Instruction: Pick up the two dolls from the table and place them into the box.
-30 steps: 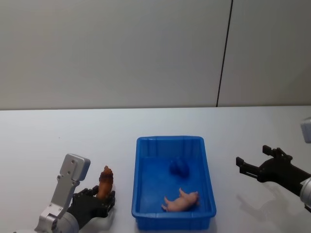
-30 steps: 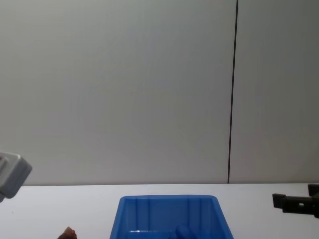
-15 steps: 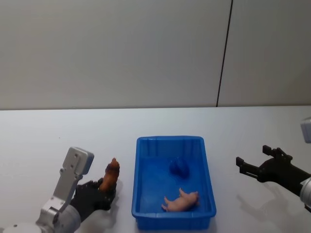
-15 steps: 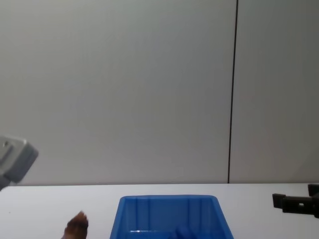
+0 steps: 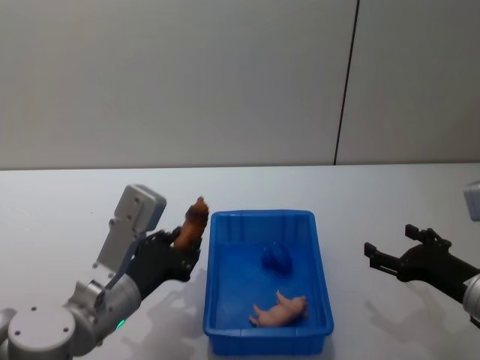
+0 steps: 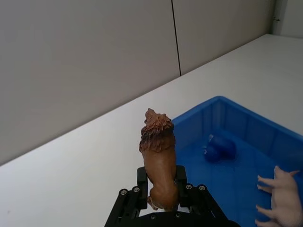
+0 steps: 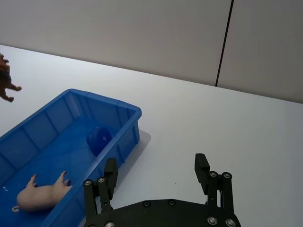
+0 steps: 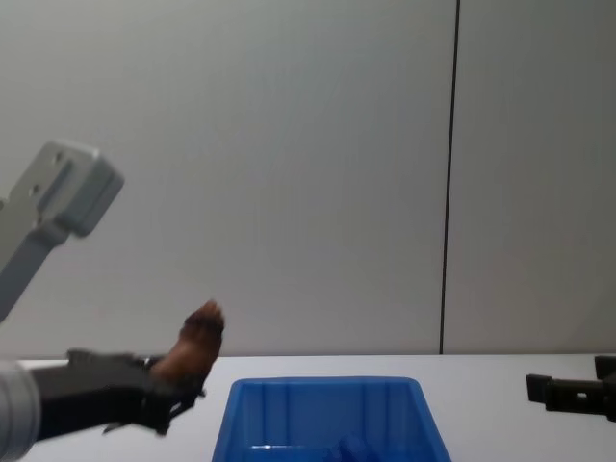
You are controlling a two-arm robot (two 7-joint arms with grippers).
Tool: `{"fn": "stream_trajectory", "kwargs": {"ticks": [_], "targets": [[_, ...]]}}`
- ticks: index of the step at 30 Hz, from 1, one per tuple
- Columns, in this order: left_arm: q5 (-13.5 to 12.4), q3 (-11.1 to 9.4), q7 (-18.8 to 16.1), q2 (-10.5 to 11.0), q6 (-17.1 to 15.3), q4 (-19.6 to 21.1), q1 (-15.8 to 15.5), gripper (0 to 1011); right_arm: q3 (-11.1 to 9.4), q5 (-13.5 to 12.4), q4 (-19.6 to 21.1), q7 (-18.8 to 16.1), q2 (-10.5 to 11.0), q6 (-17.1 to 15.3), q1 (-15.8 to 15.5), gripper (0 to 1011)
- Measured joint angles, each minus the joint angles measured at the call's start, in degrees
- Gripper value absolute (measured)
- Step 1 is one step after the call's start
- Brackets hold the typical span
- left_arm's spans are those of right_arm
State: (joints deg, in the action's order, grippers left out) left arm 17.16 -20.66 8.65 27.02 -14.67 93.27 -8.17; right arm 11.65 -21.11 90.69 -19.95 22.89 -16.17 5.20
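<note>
No readable writing. Left gripper raised above white tabletop, fingers clamped on reddish-brown plastic lion figurine, just left of bright blue ribbed plastic box. Rounded blue doll and pink pig toy inside box. Right gripper right of box, fingers spread, holding nothing.

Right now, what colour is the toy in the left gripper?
Reddish-brown, a lion toy with a darker mane; left wrist view shows it best.

Plain grey wall with one dark vertical seam
</note>
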Motion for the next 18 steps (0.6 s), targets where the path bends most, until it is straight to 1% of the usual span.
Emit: {"fn": "stream_trajectory", "kwargs": {"ticks": [2, 3, 5, 10, 13, 14, 15, 17, 18], "targets": [[-0.9, -0.1, 0.9, -0.5, 0.0, 0.3, -0.8, 349, 0.0, 0.0, 0.0, 0.0, 0.0, 0.0, 0.0, 1001], [-0.9, -0.1, 0.9, -0.5, 0.0, 0.3, -0.8, 349, 0.0, 0.0, 0.0, 0.0, 0.0, 0.0, 0.0, 1001], [-1.8, -0.3, 1.8, -1.2, 0.1, 0.5, -1.6, 349, 0.0, 0.0, 0.0, 0.0, 0.0, 0.0, 0.0, 1001], [-3.0, -0.7, 3.3, -2.2, 0.4, 0.5, -2.8, 349, 0.0, 0.0, 0.0, 0.0, 0.0, 0.0, 0.0, 1001], [-3.5, -1.0, 4.0, -2.8, 0.6, 0.4, -3.5, 419, 0.0, 0.0, 0.0, 0.0, 0.0, 0.0, 0.0, 1001], [-3.7, -1.1, 4.3, -3.1, 0.7, 0.3, -3.7, 419, 0.0, 0.0, 0.0, 0.0, 0.0, 0.0, 0.0, 1001], [-3.8, -1.1, 4.5, -3.2, 0.7, 0.2, -3.8, 476, 0.0, 0.0, 0.0, 0.0, 0.0, 0.0, 0.0, 1001], [-3.9, -1.2, 4.7, -3.5, 0.8, 0.1, -4.0, 522, 0.0, 0.0, 0.0, 0.0, 0.0, 0.0, 0.0, 1001], [-4.1, -1.3, 4.9, -3.6, 0.9, 0.0, -4.2, 582, 0.0, 0.0, 0.0, 0.0, 0.0, 0.0, 0.0, 1001]]}}
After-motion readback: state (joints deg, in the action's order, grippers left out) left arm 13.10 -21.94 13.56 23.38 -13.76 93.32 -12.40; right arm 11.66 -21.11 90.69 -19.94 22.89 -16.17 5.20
